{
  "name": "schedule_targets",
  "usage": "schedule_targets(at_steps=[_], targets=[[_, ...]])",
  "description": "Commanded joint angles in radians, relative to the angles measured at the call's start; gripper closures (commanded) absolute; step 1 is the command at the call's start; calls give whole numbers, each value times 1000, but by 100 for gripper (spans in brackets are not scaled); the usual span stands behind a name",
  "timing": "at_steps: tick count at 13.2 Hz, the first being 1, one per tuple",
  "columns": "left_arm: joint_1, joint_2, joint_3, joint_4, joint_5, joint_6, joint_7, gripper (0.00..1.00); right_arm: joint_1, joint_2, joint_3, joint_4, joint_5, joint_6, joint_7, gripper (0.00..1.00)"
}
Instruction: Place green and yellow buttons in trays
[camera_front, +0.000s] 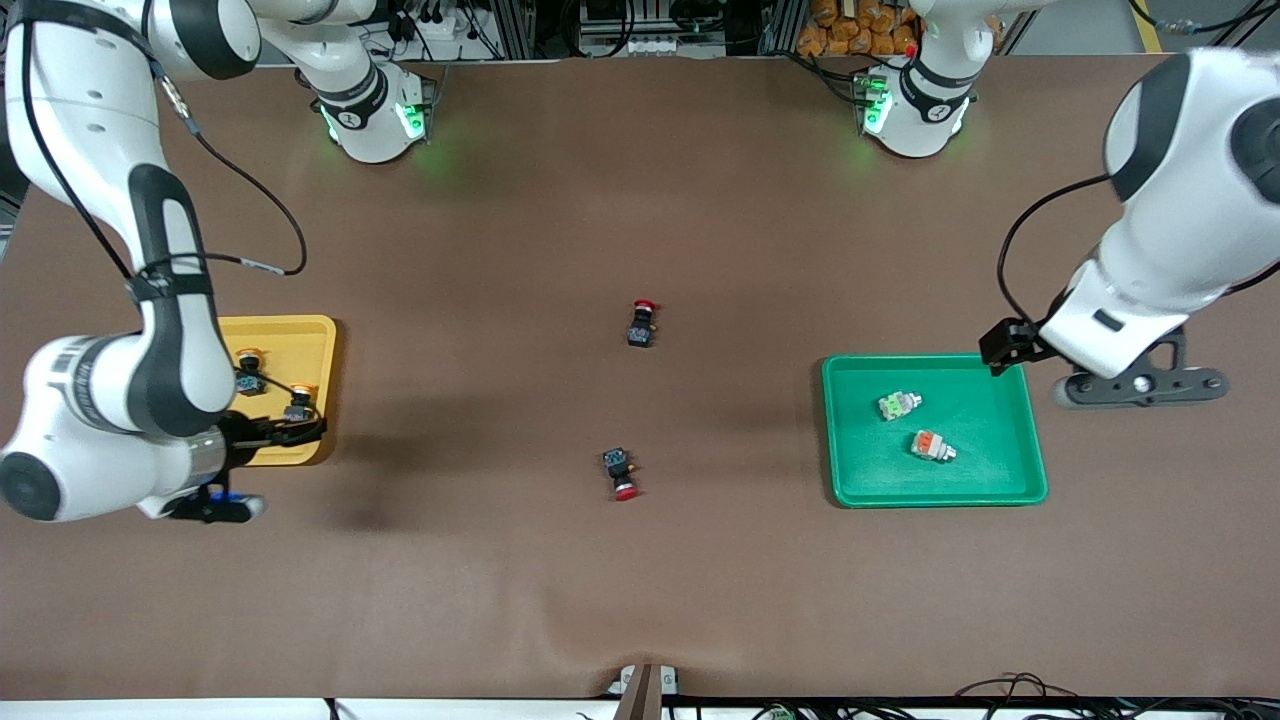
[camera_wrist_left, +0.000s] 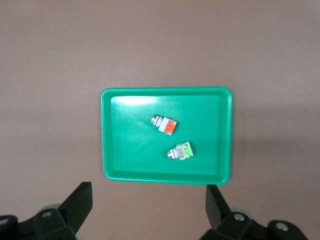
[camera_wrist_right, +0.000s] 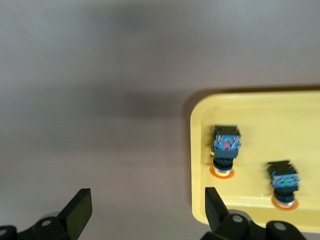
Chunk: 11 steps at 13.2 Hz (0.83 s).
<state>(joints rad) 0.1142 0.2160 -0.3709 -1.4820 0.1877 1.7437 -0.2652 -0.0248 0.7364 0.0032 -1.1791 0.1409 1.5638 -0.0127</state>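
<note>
Left gripper (camera_wrist_left: 148, 210): I see it spread wide with nothing between the fingers, hanging over the surface (camera_front: 640, 200) beside the green tray's edge at the left arm's end

Right gripper (camera_wrist_right: 145, 212): I see it spread and empty too, hanging over the corner of the yellow tray that lies nearest the front camera

Green tray (camera_front: 1000, 495): it sits flat toward the left arm's end of the surface, and I count two silver-white buttons lying inside it, close together but apart

Light-green button (camera_front: 898, 405): on its side in the green tray, farther from the front camera than its neighbour

Orange-block button (camera_front: 932, 446): on its side in the same tray, nearer the front camera

Yellow tray (camera_front: 300, 335): it lies toward the right arm's end, partly covered by the right arm in the front view

Yellow-capped buttons (camera_wrist_right: 225, 147): I see two black-bodied ones, the second (camera_wrist_right: 284, 184) beside the first, both resting inside the yellow tray

Red-capped buttons (camera_front: 642, 323): two black-bodied ones lie on the bare surface between the trays, well apart, the second (camera_front: 621, 473) nearer the front camera
</note>
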Motion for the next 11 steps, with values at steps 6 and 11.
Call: schedule_targets(at_steps=[6,11], targets=[[18,-101,-10,62,-97,-113,3,0,-4,-96,-37,150,-7,52,-12,0],[-40,-187,94,31,-108,-196,83,0,8,-270,-38,148,-34,-74,-3,0]])
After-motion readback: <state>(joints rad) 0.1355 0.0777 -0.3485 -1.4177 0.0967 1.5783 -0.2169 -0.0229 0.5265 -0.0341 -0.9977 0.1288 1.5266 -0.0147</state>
